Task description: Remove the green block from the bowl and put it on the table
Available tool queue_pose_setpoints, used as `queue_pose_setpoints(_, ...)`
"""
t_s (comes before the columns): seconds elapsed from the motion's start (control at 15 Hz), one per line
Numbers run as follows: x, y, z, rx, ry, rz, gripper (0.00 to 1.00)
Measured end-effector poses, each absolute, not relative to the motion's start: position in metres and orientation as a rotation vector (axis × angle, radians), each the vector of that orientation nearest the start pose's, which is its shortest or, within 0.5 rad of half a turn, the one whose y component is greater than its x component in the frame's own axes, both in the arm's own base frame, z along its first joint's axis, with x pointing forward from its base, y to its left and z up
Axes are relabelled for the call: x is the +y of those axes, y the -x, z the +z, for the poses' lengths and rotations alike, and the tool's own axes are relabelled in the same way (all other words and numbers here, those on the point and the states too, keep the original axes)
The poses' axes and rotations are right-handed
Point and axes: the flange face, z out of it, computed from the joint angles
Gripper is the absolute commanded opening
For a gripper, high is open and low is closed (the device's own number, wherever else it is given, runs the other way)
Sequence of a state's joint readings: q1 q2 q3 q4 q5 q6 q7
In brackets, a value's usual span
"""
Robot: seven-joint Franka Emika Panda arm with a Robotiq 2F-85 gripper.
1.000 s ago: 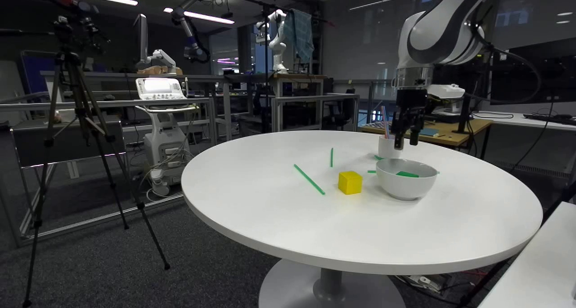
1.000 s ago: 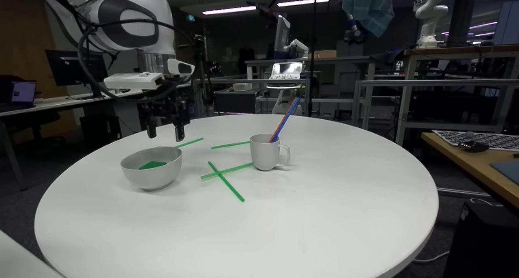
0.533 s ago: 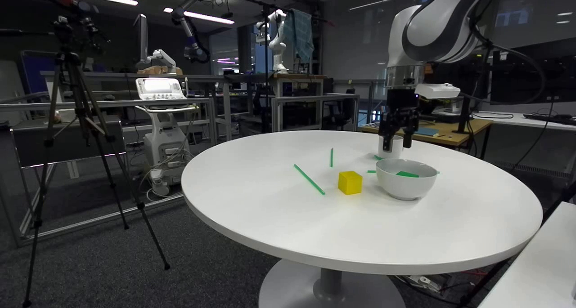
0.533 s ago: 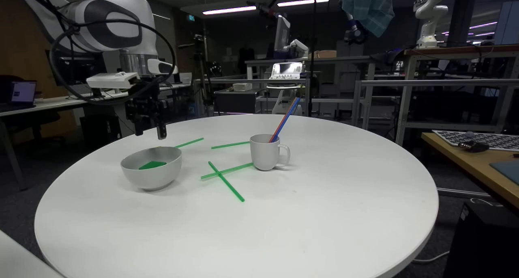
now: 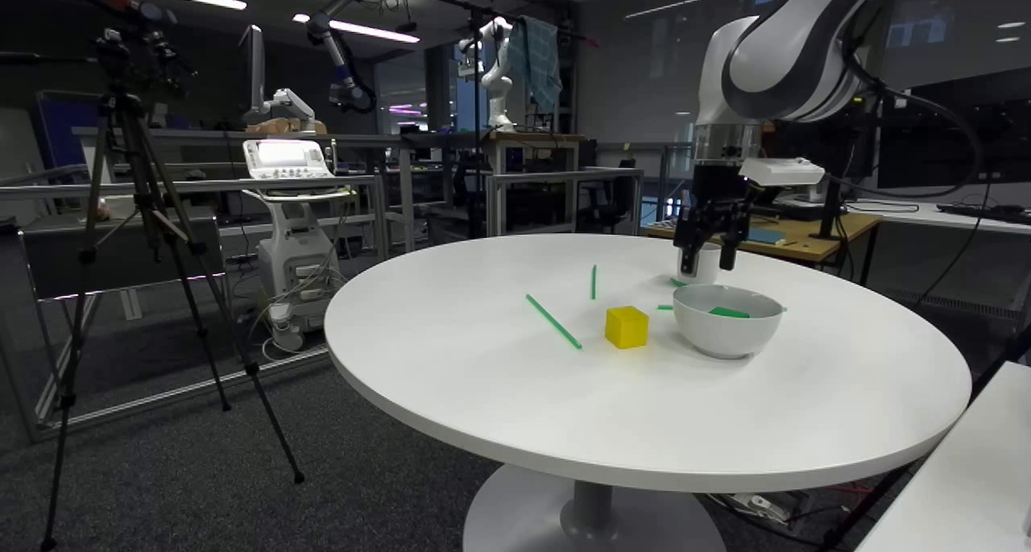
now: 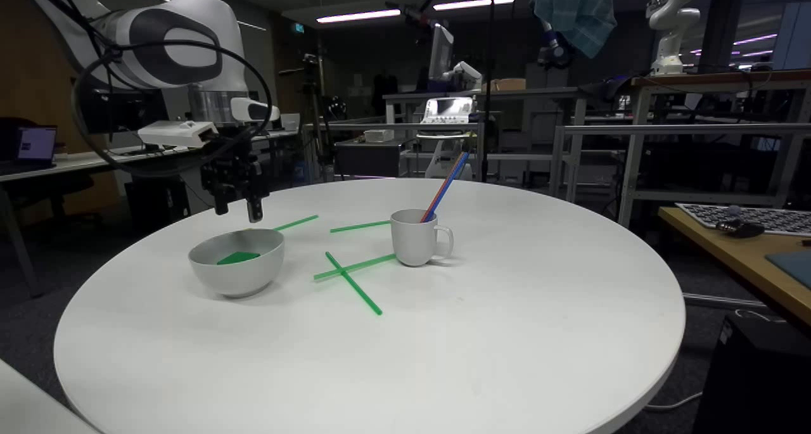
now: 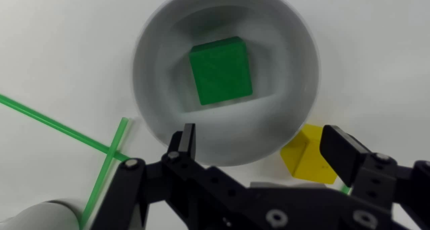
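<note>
The gripper [image 7: 259, 136] is hovering empty, jaws standing wide, presumably for straddling the green block [image 7: 221, 72], which is lying in the bowl [image 7: 302, 69], below and to one side of those jaws.

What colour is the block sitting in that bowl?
The block is green; it shows best in the wrist view.

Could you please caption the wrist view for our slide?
Green block inside the white bowl, open claw not yet around it, yellow block outside.
</note>
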State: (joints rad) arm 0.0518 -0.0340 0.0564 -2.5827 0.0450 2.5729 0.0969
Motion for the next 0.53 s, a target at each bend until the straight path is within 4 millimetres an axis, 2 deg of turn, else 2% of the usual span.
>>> queue_pose_setpoints(0.53, 0.034, -0.430, 0.253, 0.155, 3.084, -0.063, 1.00)
